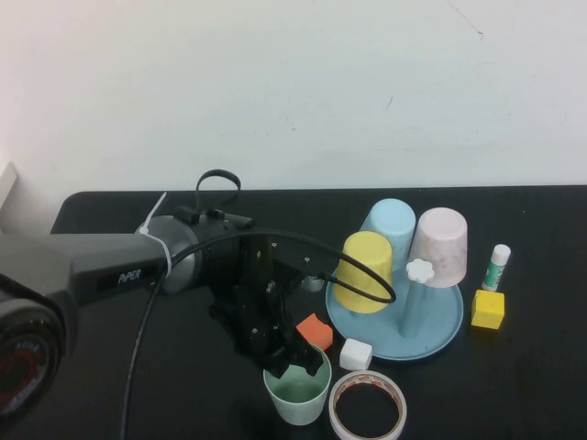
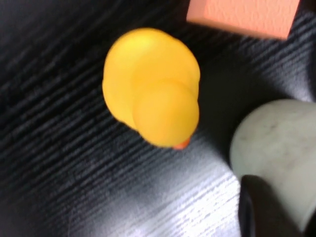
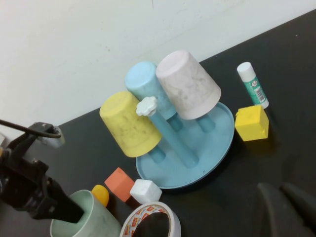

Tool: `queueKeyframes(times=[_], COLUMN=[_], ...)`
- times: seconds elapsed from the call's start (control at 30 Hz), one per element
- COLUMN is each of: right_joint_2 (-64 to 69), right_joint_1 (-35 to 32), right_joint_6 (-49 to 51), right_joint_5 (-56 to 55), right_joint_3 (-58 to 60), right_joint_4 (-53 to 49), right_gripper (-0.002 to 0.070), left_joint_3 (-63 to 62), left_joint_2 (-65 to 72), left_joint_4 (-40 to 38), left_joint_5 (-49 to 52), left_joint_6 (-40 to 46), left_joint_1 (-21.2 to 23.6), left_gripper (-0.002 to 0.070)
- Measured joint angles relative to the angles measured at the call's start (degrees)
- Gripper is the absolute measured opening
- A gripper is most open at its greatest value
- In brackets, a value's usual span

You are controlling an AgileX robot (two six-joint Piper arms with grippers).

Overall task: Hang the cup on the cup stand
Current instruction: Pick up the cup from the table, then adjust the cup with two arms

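So the pale mint-green speckled plastic tumbler [image 1: 298, 394] is standing upright, mouth up, right at the near edge of the black surface [image 1: 110, 367], and my left gripper [image 1: 295, 359] is already on it: one finger dips inside the mouth, the other sits outside the wall, pinched narrow on the rim. The tumbler's long axis is vertical, so it'll need flipping before it goes anywhere.

The light blue dish-shaped cup stand with white flower-topped pegs [image 1: 440, 332] lies off toward the right edge and a bit further back. A yellow cup [image 1: 364, 271], a light blue cup [image 1: 390, 226] and a pale pink one [image 1: 438, 246] already hang on it; the nearest peg with the flower knob [image 1: 419, 270] looks free.

My right gripper [image 3: 286, 210] hangs shut over the near right corner, not involved. Left arm's the one.

The tumbler itself is tapered, handleless, matte.
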Motion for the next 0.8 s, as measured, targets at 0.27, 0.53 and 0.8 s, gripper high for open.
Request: queueKeyframes(times=[0.27, 0.53, 0.8], right_joint_2=[0.0, 0.0, 0.0], right_joint_1=[0.0, 0.0, 0.0], right_joint_6=[0.0, 0.0, 0.0], right_joint_5=[0.2, 0.3, 0.4], right_joint_3=[0.0, 0.0, 0.0], right_joint_4=[0.6, 1.1, 1.5], right_gripper=[-0.0001, -0.0001, -0.0001], left_joint_3=[0.0, 2.6, 21.2], left_joint_2=[-0.2, -16.4, -42.6], left_joint_4=[0.0, 0.4, 1.1], left_joint_5=[-0.8, -2.8, -21.4], left_joint_6=[0.0, 4.1, 5.3], left_joint_1=[0.0, -0.9, -3.2], left_gripper=[0.0006, 0.0006, 0.0006])
